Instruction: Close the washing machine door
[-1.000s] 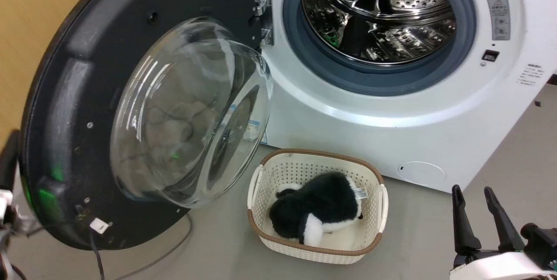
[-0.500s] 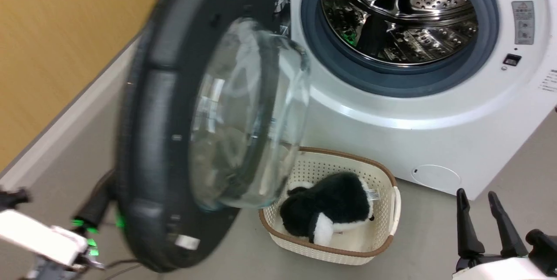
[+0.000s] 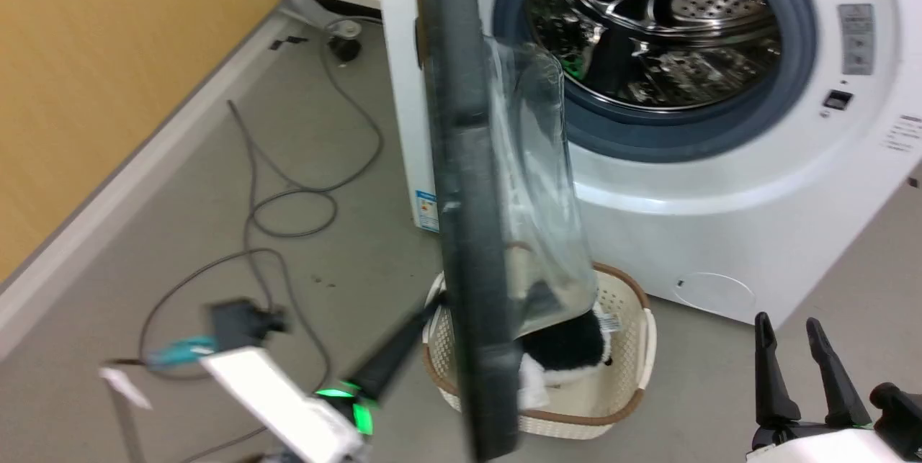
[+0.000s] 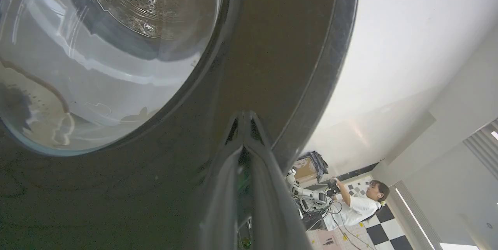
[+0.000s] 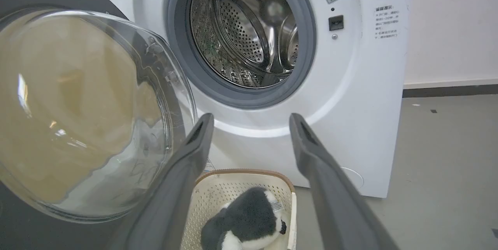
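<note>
The washing machine door (image 3: 468, 232) stands roughly half-swung, edge-on in the head view. It is out in front of the washing machine (image 3: 720, 218), with its glass bowl (image 3: 540, 196) facing the drum (image 3: 648, 31). The left gripper (image 4: 244, 116), fingers pressed together on nothing, meets the door's glossy outer face tip-first, on the black band between bowl and rim. The push should probably stay square to that face and follow the arc toward the machine (glossy plastic invites sliding), ending firmly enough to latch. The right gripper (image 3: 783, 319), fingers apart, hangs before the machine, well clear of the door.
</note>
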